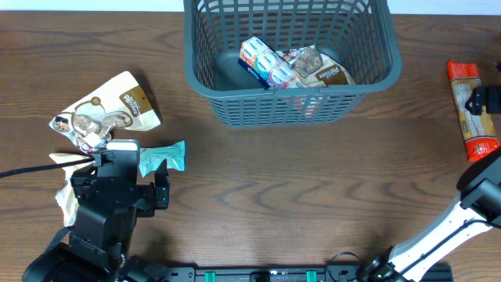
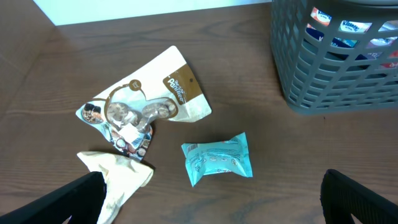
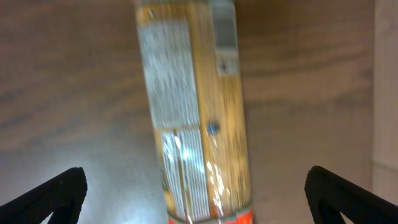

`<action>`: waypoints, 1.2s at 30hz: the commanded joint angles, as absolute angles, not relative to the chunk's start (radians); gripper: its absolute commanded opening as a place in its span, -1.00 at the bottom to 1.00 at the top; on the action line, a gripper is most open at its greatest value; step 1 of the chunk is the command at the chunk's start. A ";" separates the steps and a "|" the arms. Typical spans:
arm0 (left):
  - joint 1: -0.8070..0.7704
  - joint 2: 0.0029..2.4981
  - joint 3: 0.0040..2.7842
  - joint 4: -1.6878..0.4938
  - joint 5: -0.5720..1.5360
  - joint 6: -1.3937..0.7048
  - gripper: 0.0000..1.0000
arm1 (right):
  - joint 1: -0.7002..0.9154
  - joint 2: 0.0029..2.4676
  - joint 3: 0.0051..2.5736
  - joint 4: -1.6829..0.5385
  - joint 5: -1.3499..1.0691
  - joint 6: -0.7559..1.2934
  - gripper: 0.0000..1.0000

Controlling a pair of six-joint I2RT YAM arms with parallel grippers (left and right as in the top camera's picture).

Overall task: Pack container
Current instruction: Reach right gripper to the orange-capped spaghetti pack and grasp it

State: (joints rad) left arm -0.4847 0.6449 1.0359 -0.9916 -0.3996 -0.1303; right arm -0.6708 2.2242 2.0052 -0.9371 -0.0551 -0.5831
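The container (image 1: 266,110), a grey-blue slotted basket, stands at the top centre and holds blue-and-white packets (image 1: 264,64) and a brown-and-white pouch (image 1: 322,70); its corner (image 2: 336,68) shows in the left wrist view. My left gripper (image 1: 119,178) (image 2: 211,205) is open high over the table. A teal packet (image 1: 163,157) (image 2: 217,158) lies just ahead of it, and a cream packet (image 2: 118,177) lies by its left finger. My right gripper (image 1: 484,102) (image 3: 199,199) is open above a long yellow packet with red ends (image 1: 472,110) (image 3: 193,112), one finger on each side.
A white-and-brown pouch (image 1: 109,110) (image 2: 149,99) lies on the dark wooden table left of the basket, beyond the teal packet. The right arm (image 1: 438,235) reaches in from the bottom right. The long packet lies near the table's right edge.
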 commanded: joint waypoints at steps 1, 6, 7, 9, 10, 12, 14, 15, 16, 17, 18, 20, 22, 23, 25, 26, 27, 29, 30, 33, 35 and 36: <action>-0.486 0.643 1.048 -0.994 -0.412 -0.131 0.97 | -0.639 2.236 2.009 -0.912 -0.072 -0.546 0.98; -0.486 0.643 1.048 -0.994 -0.413 -0.131 0.97 | -0.635 2.283 2.009 -0.894 -0.072 -0.540 0.99; -0.486 0.643 1.048 -0.994 -0.412 -0.131 0.97 | -0.636 2.297 2.009 -0.895 -0.072 -0.538 0.97; -0.486 0.643 1.048 -0.994 -0.413 -0.131 0.97 | -0.644 2.321 2.009 -0.901 -0.072 -0.535 0.98; -0.486 0.643 1.048 -0.994 -0.413 -0.131 0.97 | -0.649 2.334 2.009 -0.905 -0.072 -0.535 0.98; -0.486 0.643 1.048 -0.994 -0.413 -0.131 0.97 | -0.660 2.356 2.009 -0.910 -0.071 -0.534 0.99; -0.486 0.643 1.048 -0.994 -0.413 -0.131 0.97 | -0.669 2.371 2.008 -0.910 -0.068 -0.528 0.99; -0.486 0.643 1.048 -0.994 -0.413 -0.131 0.97 | -0.673 2.373 2.008 -0.910 -0.068 -0.528 0.99; -0.486 0.643 1.048 -0.994 -0.413 -0.131 0.97 | -0.676 2.374 2.009 -0.909 -0.067 -0.528 0.98; -0.486 0.643 1.048 -0.994 -0.412 -0.131 0.97 | -0.680 2.374 2.008 -0.905 -0.063 -0.530 0.99; -0.486 0.643 1.048 -0.994 -0.412 -0.131 0.97 | -0.683 2.374 2.009 -0.900 -0.054 -0.532 0.99; -0.486 0.643 1.048 -0.994 -0.413 -0.131 0.97 | -0.693 2.374 2.012 -0.895 -0.026 -0.536 0.99; -0.486 0.643 1.048 -0.994 -0.413 -0.131 0.97 | -0.705 2.374 2.012 -0.897 -0.027 -0.555 0.99; -0.486 0.643 1.048 -0.994 -0.412 -0.131 0.97 | -0.709 2.374 2.012 -0.897 -0.027 -0.556 0.99; -0.486 0.643 1.048 -0.994 -0.413 -0.131 0.97 | -0.720 2.374 2.012 -0.897 -0.032 -0.563 0.99; -0.486 0.643 1.048 -0.994 -0.413 -0.131 0.97 | -0.725 2.375 2.012 -0.897 -0.038 -0.567 0.99; -0.486 0.643 1.048 -0.994 -0.413 -0.131 0.97 | -0.730 2.375 2.012 -0.898 -0.045 -0.572 0.99; -0.486 0.643 1.048 -0.994 -0.413 -0.131 0.97 | -0.739 2.375 2.012 -0.902 -0.067 -0.582 0.99; -0.486 0.643 1.048 -0.994 -0.412 -0.131 0.97 | -0.742 2.375 2.012 -0.902 -0.076 -0.582 0.99; -0.486 0.643 1.048 -0.994 -0.413 -0.131 0.97 | -0.751 2.375 2.012 -0.900 -0.104 -0.584 0.99; -0.486 0.643 1.048 -0.994 -0.413 -0.131 0.97 | -0.754 2.375 2.012 -0.898 -0.113 -0.585 0.98; -0.486 0.643 1.048 -0.994 -0.413 -0.131 0.97 | -0.754 2.375 2.012 -0.897 -0.113 -0.584 0.98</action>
